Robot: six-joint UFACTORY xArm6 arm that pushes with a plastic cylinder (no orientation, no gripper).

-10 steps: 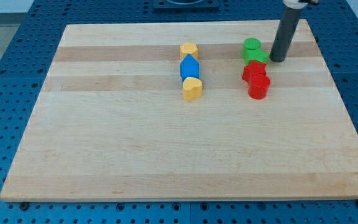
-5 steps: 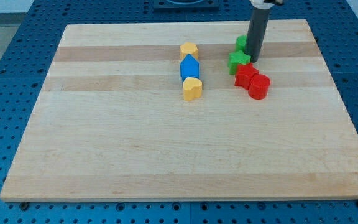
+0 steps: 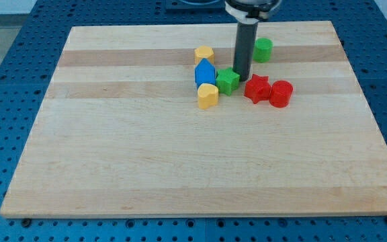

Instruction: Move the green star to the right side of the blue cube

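Green is sitting right where the task wants it: the green star (image 3: 228, 81) is lying just beside the blue cube (image 3: 205, 72), at about four o'clock from it, so near that I cannot tell whether the two are touching. My tip (image 3: 240, 81) is standing at the star's three o'clock edge, seemingly in contact. That is the side from which a push toward nine o'clock would be carrying the star toward the cube, and it explains why the rod is planted between the star and the red star (image 3: 256, 89). The arm carries no gripper, only this rod, so there is nothing to report as apart or together.

The blue cube is sitting in a short column, with a yellow block (image 3: 203, 53) at its twelve o'clock and a yellow heart-like block (image 3: 207, 96) at its six o'clock. The star is resting in the notch between cube and lower yellow block.

The red star and a red cylinder (image 3: 281, 93) are lying side by side at the tip's four o'clock, near but clear of it. A green cylinder (image 3: 263, 49) is standing apart at the tip's one o'clock, partly behind the rod.

All this is resting on the pale wooden desk (image 3: 180, 161). In my judgement the move is nearly finished; further pushing is likely risking a nudge to the cube or the yellow heart.
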